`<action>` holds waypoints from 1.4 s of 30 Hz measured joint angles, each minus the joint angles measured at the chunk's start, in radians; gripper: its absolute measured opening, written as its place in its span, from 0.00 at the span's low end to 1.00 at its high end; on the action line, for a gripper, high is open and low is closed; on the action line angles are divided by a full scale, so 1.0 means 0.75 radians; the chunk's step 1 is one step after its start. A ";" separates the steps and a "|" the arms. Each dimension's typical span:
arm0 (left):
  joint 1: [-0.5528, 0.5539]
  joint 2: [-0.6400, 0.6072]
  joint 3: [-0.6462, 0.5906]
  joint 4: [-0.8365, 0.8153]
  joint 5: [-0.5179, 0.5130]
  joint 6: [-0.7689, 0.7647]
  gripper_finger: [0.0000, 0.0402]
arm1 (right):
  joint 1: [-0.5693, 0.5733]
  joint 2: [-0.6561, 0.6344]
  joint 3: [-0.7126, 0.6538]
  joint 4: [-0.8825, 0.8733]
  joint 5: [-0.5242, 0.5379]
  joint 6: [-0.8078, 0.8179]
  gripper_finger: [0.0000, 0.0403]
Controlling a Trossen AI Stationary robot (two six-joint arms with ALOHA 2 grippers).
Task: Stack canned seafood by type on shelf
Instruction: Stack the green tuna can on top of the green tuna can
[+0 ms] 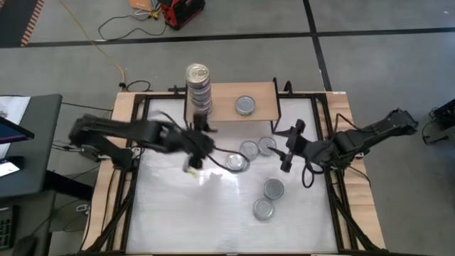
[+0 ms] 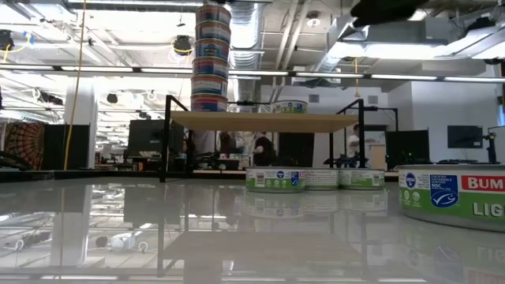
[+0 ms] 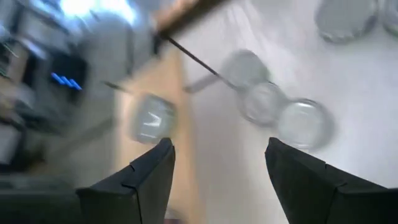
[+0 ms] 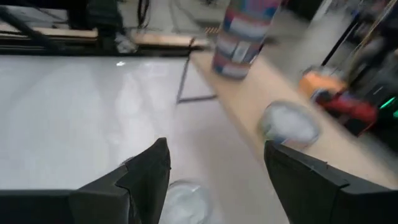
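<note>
A tall stack of tins stands at the left end of the light-wood shelf, with one silver-lidded tin beside it. Three tins lie flat on the white table just in front of the shelf, and two more lie nearer the front. My left gripper hovers open and empty above the table, left of the three tins. My right gripper hovers open and empty to their right, facing the stack.
The shelf stands on thin black legs at the table's far edge. The table has a black frame. A tin sits close to the low camera. The white surface at the near left is bare.
</note>
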 joint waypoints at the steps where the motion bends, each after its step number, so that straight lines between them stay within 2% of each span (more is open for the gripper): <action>1: -0.021 0.057 -0.001 -0.016 -0.013 -0.070 0.59 | 0.011 0.016 -0.007 -0.005 -0.019 0.043 0.72; 4: -0.066 0.235 -0.002 -0.010 -0.022 -0.238 0.58 | 0.048 0.071 -0.034 -0.024 -0.053 0.071 0.72; 6: -0.081 0.355 -0.002 0.044 0.021 -0.303 0.57 | 0.067 0.090 -0.034 -0.025 -0.055 0.101 0.72; 9: -0.083 0.514 -0.002 0.156 0.118 -0.346 0.55 | 0.126 0.096 -0.032 -0.088 -0.052 0.165 0.72; 13: -0.078 0.617 -0.003 0.272 0.092 -0.365 0.53 | 0.231 0.068 -0.032 -0.228 -0.049 0.309 0.72; 18: -0.021 0.623 -0.064 0.527 0.111 -0.463 0.51 | 0.369 0.060 -0.032 -0.341 0.051 0.454 0.72; 23: 0.066 0.625 -0.199 0.689 0.083 -0.632 0.50 | 0.462 0.060 -0.032 -0.351 0.111 0.503 0.72; 26: 0.131 0.625 -0.281 0.768 0.122 -0.748 0.48 | 0.495 0.064 -0.032 -0.351 0.147 0.526 0.72; 35: 0.202 0.582 -0.376 0.758 0.228 -1.027 0.41 | 0.580 0.065 -0.032 -0.349 0.164 0.566 0.72; 39: 0.161 0.578 -0.381 0.683 0.283 -1.094 0.39 | 0.597 0.065 -0.032 -0.345 0.165 0.566 0.72; 42: 0.115 0.578 -0.379 0.647 0.261 -1.122 0.38 | 0.601 0.065 -0.032 -0.344 0.171 0.566 0.72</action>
